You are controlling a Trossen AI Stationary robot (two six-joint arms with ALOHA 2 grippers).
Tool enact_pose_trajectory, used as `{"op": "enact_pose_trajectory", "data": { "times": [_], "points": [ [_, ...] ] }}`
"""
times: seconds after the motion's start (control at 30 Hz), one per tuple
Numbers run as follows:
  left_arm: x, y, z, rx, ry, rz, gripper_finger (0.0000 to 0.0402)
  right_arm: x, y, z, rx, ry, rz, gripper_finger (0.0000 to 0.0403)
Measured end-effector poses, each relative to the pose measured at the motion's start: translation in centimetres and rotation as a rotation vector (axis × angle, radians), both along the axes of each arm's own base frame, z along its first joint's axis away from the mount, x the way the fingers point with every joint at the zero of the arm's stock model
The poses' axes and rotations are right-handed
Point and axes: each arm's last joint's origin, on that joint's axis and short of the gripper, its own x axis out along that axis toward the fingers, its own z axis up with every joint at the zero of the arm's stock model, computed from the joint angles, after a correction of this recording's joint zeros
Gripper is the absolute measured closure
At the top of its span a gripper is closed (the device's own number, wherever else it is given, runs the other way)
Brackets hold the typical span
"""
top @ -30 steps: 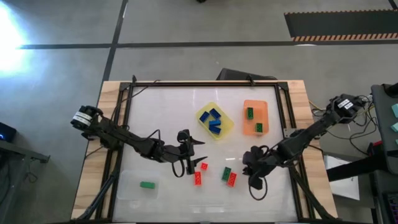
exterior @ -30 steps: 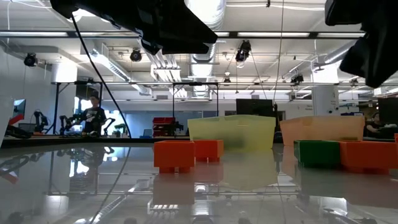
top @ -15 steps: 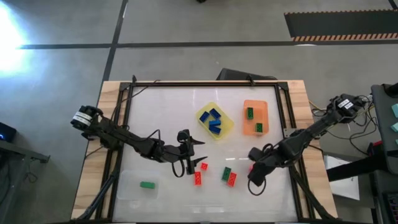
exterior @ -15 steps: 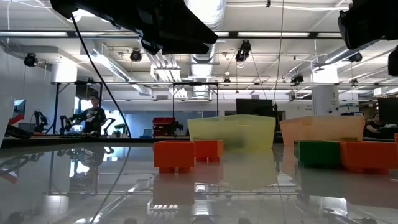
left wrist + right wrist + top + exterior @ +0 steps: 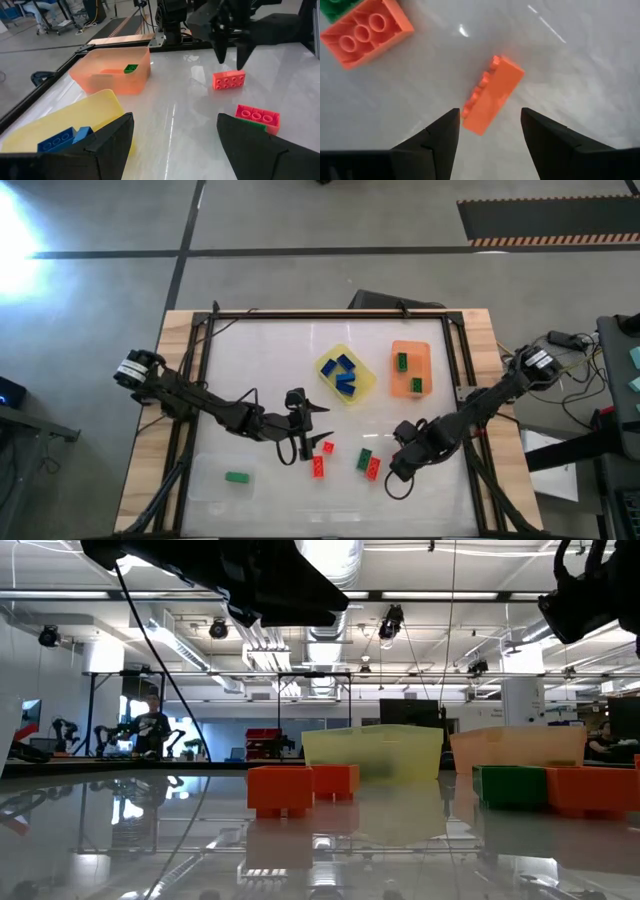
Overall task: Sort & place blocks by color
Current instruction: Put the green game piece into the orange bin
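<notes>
My right gripper (image 5: 490,130) is open and points down near the table's front right (image 5: 398,462). It stands just above a red-orange brick (image 5: 492,95) that lies on its side on the table (image 5: 229,80); no touch shows. Beside it, a red-orange brick (image 5: 257,116) lies beside a green one (image 5: 365,463). Two more red-orange bricks (image 5: 327,447) (image 5: 318,468) lie near my left gripper (image 5: 300,430), which hangs open over the table's middle. Blue bricks lie in the yellow tray (image 5: 368,383), green ones in the orange tray (image 5: 410,346), and one green brick (image 5: 237,477) in the clear tray.
The yellow tray (image 5: 107,100) and the orange tray (image 5: 112,75) stand behind the loose bricks, toward the far side. The clear tray (image 5: 205,480) sits at the front left. A black frame (image 5: 330,313) runs round the white table top. A person (image 5: 152,725) stands far off in the room.
My right gripper has tipped to point more steeply down and rolled about its own line, shifting slightly toward the table's right and down. My left arm and the other bricks have kept still.
</notes>
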Motion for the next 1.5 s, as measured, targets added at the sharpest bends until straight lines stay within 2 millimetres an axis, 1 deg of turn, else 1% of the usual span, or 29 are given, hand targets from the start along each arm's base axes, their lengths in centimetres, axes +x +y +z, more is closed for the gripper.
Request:
{"op": "enact_pose_trajectory", "data": {
  "times": [0.1,0.2,0.3,0.37,0.43,0.53,0.6,0.63,0.7,0.8,0.83,0.9,0.97,1.1,1.3,1.5],
  "points": [
    [0.0,0.0,0.0,0.008,0.002,-0.002,0.0132,0.5,0.3,-0.1,-0.048,0.072,0.015,0.0202],
    [0.0,0.0,0.1,0.012,0.0,-0.004,0.0132,0.5,0.4,0.0,-0.116,0.176,0.06,0.0202],
    [-0.4,-0.2,0.9,0.024,-0.017,-0.018,0.0132,0.0,0.2,1.1,-0.189,0.284,0.136,0.0202],
    [-1.1,-0.8,2.0,0.024,-0.008,-0.05,0.0132,-0.3,0.1,2.2,-0.228,0.295,0.189,0.0202],
    [-1.9,-1.5,3.4,0.011,0.029,-0.099,0.0132,-0.5,-0.2,3.6,-0.271,0.239,0.241,0.0202],
    [-3.3,-2.5,5.0,-0.038,0.144,-0.115,0.0132,-1.1,-0.8,5.9,-0.314,0.085,0.281,0.0202],
    [-4.3,-2.9,5.7,-0.094,0.269,-0.134,0.0132,-1.5,-1.5,7.2,-0.369,-0.04,0.27,0.0202],
    [-5.0,-3.1,5.7,-0.137,0.377,-0.16,0.0132,-1.8,-1.9,7.7,-0.392,-0.108,0.263,0.0202],
    [-6.5,-3.4,5.4,-0.26,0.628,-0.202,0.0132,-2.2,-2.4,8.6,-0.423,-0.234,0.262,0.0202],
    [-8.8,-4.6,3.8,-0.413,0.968,-0.205,0.0143,-2.4,-2.8,9.4,-0.448,-0.392,0.28,0.0202],
    [-9.4,-5.0,3.4,-0.446,1.051,-0.189,0.0149,-2.4,-2.9,9.5,-0.451,-0.436,0.288,0.0202],
    [-10.3,-5.8,2.9,-0.501,1.142,-0.168,0.0162,-2.3,-2.9,9.7,-0.458,-0.509,0.308,0.0202],
    [-11.0,-6.4,2.5,-0.531,1.182,-0.149,0.0172,-2.2,-3.0,9.8,-0.468,-0.543,0.326,0.0202],
    [-11.6,-7.2,2.3,-0.546,1.193,-0.139,0.0185,-1.9,-3.1,9.8,-0.478,-0.552,0.329,0.0202],
    [-12.3,-7.8,1.9,-0.543,1.206,-0.139,0.0188,-1.5,-2.9,9.3,-0.477,-0.53,0.336,0.0202],
    [-12.6,-7.9,-0.1,-0.537,1.193,-0.119,0.0188,-1.0,-2.5,8.6,-0.484,-0.498,0.349,0.0202]
  ]
}}
